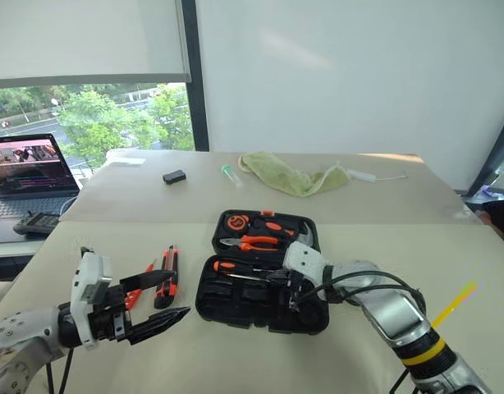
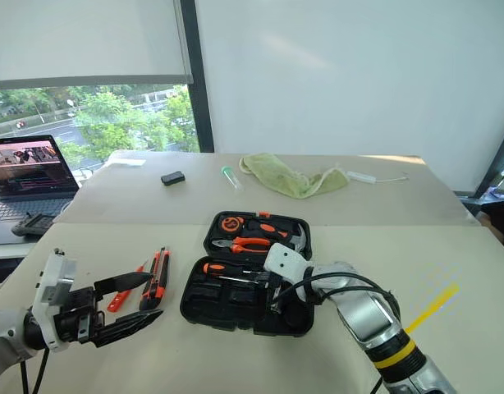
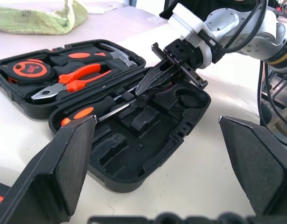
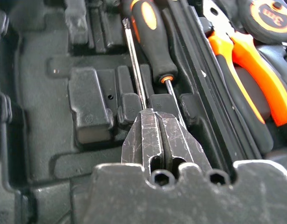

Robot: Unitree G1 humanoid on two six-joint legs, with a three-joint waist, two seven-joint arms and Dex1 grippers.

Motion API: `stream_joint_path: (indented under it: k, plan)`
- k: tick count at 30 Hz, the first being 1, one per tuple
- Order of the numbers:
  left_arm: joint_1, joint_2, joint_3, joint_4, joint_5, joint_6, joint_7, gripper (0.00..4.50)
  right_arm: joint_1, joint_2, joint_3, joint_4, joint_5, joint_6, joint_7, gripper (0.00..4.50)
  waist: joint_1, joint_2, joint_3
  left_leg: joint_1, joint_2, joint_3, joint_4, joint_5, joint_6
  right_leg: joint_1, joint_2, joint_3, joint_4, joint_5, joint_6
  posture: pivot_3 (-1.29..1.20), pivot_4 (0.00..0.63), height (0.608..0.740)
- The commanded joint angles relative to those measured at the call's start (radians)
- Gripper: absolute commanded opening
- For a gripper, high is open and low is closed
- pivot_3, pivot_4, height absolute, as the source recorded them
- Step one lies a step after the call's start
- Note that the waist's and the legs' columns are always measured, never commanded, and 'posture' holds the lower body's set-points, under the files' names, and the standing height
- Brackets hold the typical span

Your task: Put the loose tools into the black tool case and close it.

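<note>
Two claws in view. Right claw (image 3: 146,86) fully closed, nothing in it, tips down in the near half of the black tool case (image 1: 235,308), right by the shaft of a screwdriver (image 4: 153,37) w/ black-orange handle lying in the recesses. Case open on the surface (image 1: 235,361), centre. Far half holds pliers (image 1: 256,242), tape measure (image 1: 235,222), hammer head. Left claw (image 1: 158,304) wide open, empty, hovering near-left of case. Utility knife (image 1: 167,277) + slim orange tester (image 1: 137,291) loose on surface just left of case, partly behind left claw. Green cloth (image 1: 289,176) + small black box (image 1: 174,176) far side.
</note>
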Motion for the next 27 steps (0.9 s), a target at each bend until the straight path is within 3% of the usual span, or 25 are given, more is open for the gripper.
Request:
stream_joint_path:
  k: [1, 4, 7, 11, 15, 16, 19, 20, 23, 27]
  plan:
    - [0.011, -0.013, -0.009, -0.020, 0.017, -0.036, 0.000, 4.50, 0.057, -0.065, 0.102, 0.092, -0.078, 0.000, 0.046, 0.03, 0.003, -0.001, -0.001, 0.000, 0.000, 0.000, 0.000, 0.000, 0.000, 0.000, 0.000, 0.000, 0.000, 0.000, 0.000, 0.00, 0.150, 0.740]
    - [0.009, -0.018, -0.025, -0.035, 0.022, -0.034, 0.022, 4.50, 0.050, -0.076, 0.101, 0.090, -0.101, -0.038, 0.031, 0.03, 0.014, -0.003, -0.005, 0.001, 0.000, 0.000, 0.000, 0.000, 0.000, 0.001, -0.002, 0.000, -0.001, 0.000, 0.000, 0.00, 0.150, 0.740]
    - [-0.008, -0.024, -0.029, -0.049, 0.002, -0.006, 0.074, 4.50, 0.053, -0.036, 0.019, 0.038, -0.045, -0.093, -0.003, 0.03, 0.020, -0.007, -0.007, 0.002, 0.000, -0.001, 0.000, 0.000, 0.000, 0.001, -0.002, 0.000, -0.002, -0.003, -0.005, 0.00, 0.150, 0.740]
    - [-0.034, -0.036, -0.025, -0.049, 0.004, 0.010, 0.159, 4.50, 0.102, 0.062, -0.168, -0.114, 0.196, -0.129, 0.019, 0.03, 0.023, -0.009, -0.008, -0.002, 0.002, -0.001, 0.000, 0.000, 0.000, 0.000, -0.005, 0.001, -0.002, -0.001, -0.004, 0.00, 0.150, 0.740]
    - [-0.081, -0.060, -0.023, -0.043, 0.030, 0.042, 0.305, 4.50, 0.127, 0.065, -0.314, -0.235, 0.392, -0.027, 0.036, 0.03, 0.023, 0.007, 0.003, -0.012, 0.002, -0.001, 0.000, 0.000, -0.001, -0.007, -0.004, 0.001, -0.001, 0.004, 0.001, 0.00, 0.150, 0.740]
    - [-0.095, -0.062, -0.023, -0.042, 0.032, 0.065, 0.353, 4.50, 0.142, 0.052, -0.337, -0.266, 0.421, -0.023, 0.043, 0.59, 0.023, 0.007, 0.003, -0.013, 0.002, -0.001, 0.000, 0.001, -0.001, -0.008, -0.004, 0.000, -0.001, 0.004, 0.001, 0.00, 0.150, 0.740]
    - [-0.143, -0.036, -0.011, -0.039, 0.037, 0.226, 0.550, 4.50, 0.172, 0.013, -0.409, -0.346, 0.524, 0.021, 0.056, 1.24, 0.023, 0.007, 0.004, -0.013, 0.003, -0.002, -0.001, 0.000, -0.002, -0.007, -0.002, -0.001, -0.003, 0.004, 0.001, 0.00, 0.150, 0.740]
    - [-0.164, -0.022, -0.009, -0.031, 0.028, 0.277, 0.595, 4.50, 0.179, -0.004, -0.429, -0.365, 0.547, 0.029, 0.059, 1.69, 0.023, 0.007, 0.004, -0.013, 0.004, -0.002, -0.001, 0.000, -0.002, -0.007, -0.002, -0.001, -0.003, 0.004, 0.001, 0.00, 0.150, 0.740]
    - [-0.241, 0.023, -0.004, 0.035, -0.024, 0.410, 0.638, 4.50, 0.203, -0.053, -0.484, -0.404, 0.608, 0.048, 0.064, 2.64, 0.023, 0.006, 0.004, -0.013, 0.003, -0.002, -0.001, 0.000, -0.002, -0.007, -0.001, -0.001, -0.003, 0.004, 0.001, 0.00, 0.150, 0.740]
    - [-0.335, 0.094, -0.071, 0.148, 0.044, 0.543, 0.695, 4.50, 0.278, -0.143, -0.573, -0.457, 0.670, 0.053, 0.098, 4.01, 0.025, 0.006, 0.004, -0.012, 0.002, -0.002, 0.000, 0.000, -0.001, -0.005, 0.000, -0.002, -0.003, 0.004, 0.001, 0.00, 0.150, 0.740]
